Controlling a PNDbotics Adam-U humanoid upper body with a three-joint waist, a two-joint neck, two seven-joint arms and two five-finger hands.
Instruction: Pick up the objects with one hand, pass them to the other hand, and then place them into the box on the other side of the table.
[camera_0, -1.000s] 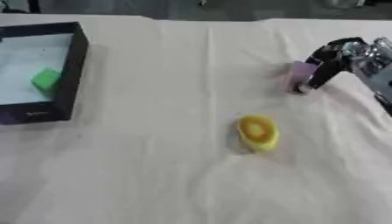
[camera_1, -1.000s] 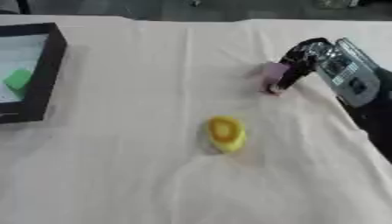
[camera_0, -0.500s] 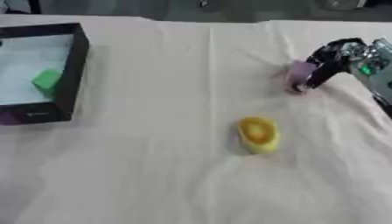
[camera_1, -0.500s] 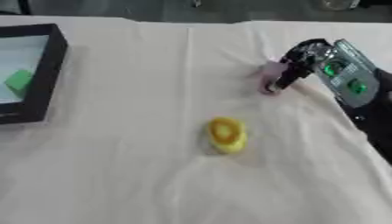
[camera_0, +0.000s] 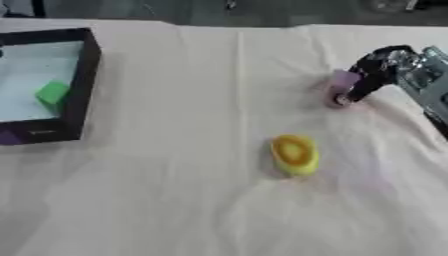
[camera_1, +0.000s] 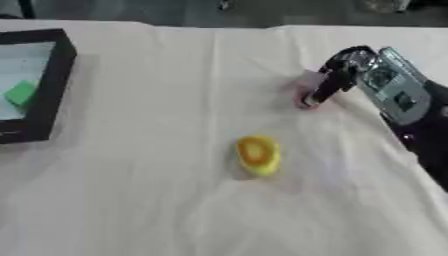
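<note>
The pink object (camera_0: 342, 85) is pinched by the curled fingers (camera_0: 360, 89) of the right hand (camera_1: 350, 70) at the surface's right side — the box (camera_0: 80, 80) lies far left, across the surface.

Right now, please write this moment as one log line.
right hand: fingers curled at pink object on table | left hand: not in view | yellow object: lying mid-table | green block: inside box

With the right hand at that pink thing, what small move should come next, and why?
Probably close the right hand on the pink object and lift it. Its fingers already reach down against the object, which lies on the cloth, and the black box is across the table.
</note>
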